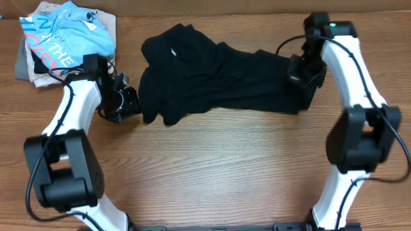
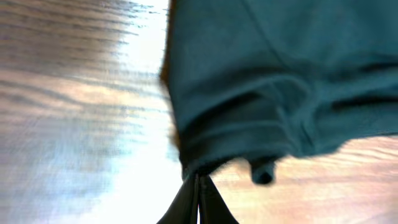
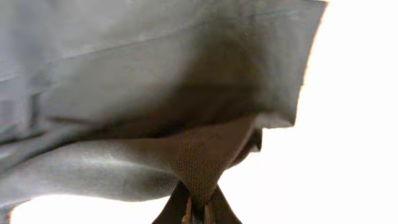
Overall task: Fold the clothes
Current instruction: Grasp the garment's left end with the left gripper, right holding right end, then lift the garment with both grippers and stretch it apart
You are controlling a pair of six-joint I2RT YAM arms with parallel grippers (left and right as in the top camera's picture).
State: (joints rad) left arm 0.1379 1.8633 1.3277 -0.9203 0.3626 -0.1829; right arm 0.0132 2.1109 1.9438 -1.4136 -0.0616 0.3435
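Nearest me is the table (image 1: 218,170). Past it, my left gripper (image 2: 198,185) is closed tight and empty, just off the left edge of the black garment (image 1: 212,80). My right gripper (image 3: 196,205) is clamped on a pinch of fabric at the right end. The garment lies crumpled across the upper middle with no fold made, so I judge all the folding is left. A light blue shirt (image 1: 67,32) sits upper left.

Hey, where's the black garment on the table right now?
Overhead, the black garment lies spread across the far middle of the table, between the left gripper and the right gripper, with the light blue shirt pile off its left end.
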